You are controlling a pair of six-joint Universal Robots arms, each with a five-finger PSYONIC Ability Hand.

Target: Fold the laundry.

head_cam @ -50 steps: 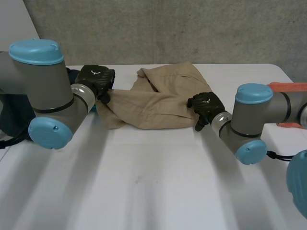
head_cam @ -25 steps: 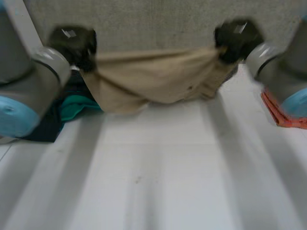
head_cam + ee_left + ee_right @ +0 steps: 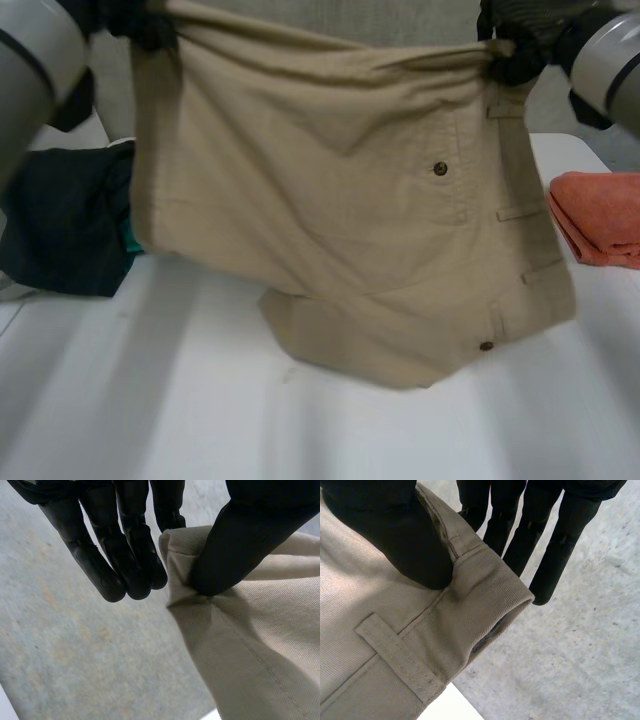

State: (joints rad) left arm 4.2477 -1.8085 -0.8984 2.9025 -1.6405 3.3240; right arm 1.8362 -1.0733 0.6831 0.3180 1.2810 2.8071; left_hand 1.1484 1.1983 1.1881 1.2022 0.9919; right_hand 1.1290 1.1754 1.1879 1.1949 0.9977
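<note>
No text, label, brand, number or sign can be read in any view. Whether any lettering is borne by the dark buttons (image 3: 440, 168) on the beige shorts (image 3: 330, 230), right of centre in the head view, cannot be told, as they are too small.

You have the hanging shorts (image 3: 330, 220) hiding part of the dark pile (image 3: 60, 230) at nine o'clock; the orange cloth (image 3: 600, 215) at three o'clock runs off the edge.
</note>
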